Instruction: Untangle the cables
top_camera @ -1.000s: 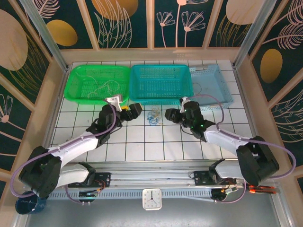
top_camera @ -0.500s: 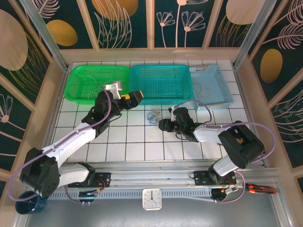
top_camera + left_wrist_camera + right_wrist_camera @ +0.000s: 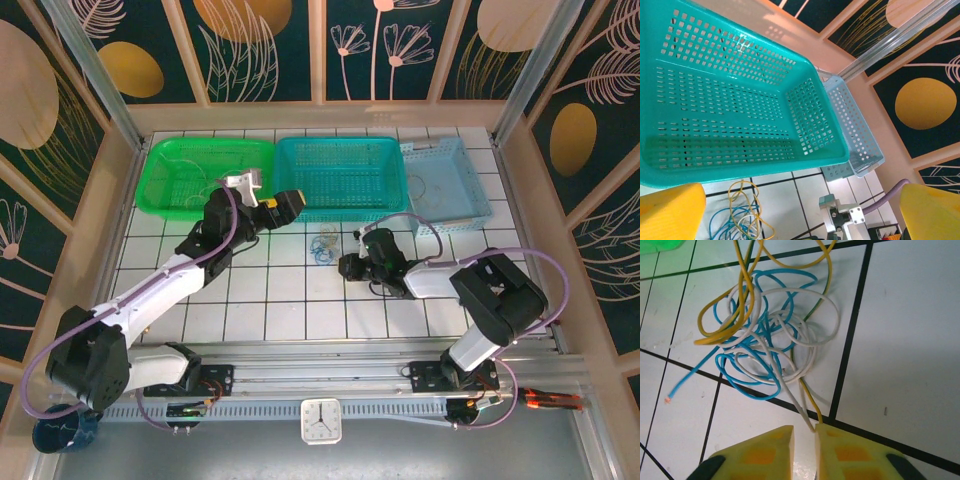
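The cables [image 3: 323, 245] lie as one small tangle of blue, white and yellow wire [image 3: 765, 335] on the white tiles in front of the teal basket. My right gripper [image 3: 345, 266] sits low just right of the tangle. Its yellow pads [image 3: 804, 432] are shut to a narrow slit on the end of a white strand, and a yellow strand runs under the right pad. My left gripper [image 3: 285, 208] hovers open above the teal basket's front rim, up and left of the tangle. The left wrist view has the cables [image 3: 742, 215] below the left gripper's [image 3: 800, 217] wide-apart pads.
Three baskets line the back of the table: green [image 3: 160, 190], teal [image 3: 340, 145] and pale blue [image 3: 470, 210]. Thin pale wires lie in the green and pale blue ones. The teal basket's rim [image 3: 740, 170] is close under my left gripper.
My right gripper dropped toward the near side of the tangle and closed. My left gripper rose away from the tangle toward the teal basket, still open.
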`<state>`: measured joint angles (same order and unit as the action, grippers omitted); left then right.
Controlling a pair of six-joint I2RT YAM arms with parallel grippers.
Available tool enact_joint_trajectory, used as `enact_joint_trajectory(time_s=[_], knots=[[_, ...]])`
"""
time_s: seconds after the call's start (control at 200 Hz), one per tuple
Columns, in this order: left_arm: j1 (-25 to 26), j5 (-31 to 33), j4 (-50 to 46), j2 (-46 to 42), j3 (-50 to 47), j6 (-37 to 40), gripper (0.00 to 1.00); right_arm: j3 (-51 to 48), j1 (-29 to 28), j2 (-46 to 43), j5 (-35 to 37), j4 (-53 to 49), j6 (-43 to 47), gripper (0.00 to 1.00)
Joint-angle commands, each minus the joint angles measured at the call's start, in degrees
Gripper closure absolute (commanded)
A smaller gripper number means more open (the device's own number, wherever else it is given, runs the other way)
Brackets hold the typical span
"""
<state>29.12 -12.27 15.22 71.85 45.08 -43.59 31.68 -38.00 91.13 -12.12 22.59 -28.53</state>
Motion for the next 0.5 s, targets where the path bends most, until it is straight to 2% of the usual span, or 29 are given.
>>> enact_joint_trajectory(time_s=[0.0,0.335,0.495], knots=[[-0.5,-1.3,1.6,0.0,-1.1,-0.2,0.01,1.5,-0.4,-1.2,-0.4,0.6,0.1,0.99],[-0.5,-1.5,3.1,0.5,-3.4,-0.4,0.01,1.3,-1.8,-13.7,-1.3,-5.6,1.1,1.0],[-0.5,-1.9,3.9,0.9,-4.6,-0.9,0.01,-0.8,-4.0,-18.9,-2.1,-4.0,1.3,1.0]])
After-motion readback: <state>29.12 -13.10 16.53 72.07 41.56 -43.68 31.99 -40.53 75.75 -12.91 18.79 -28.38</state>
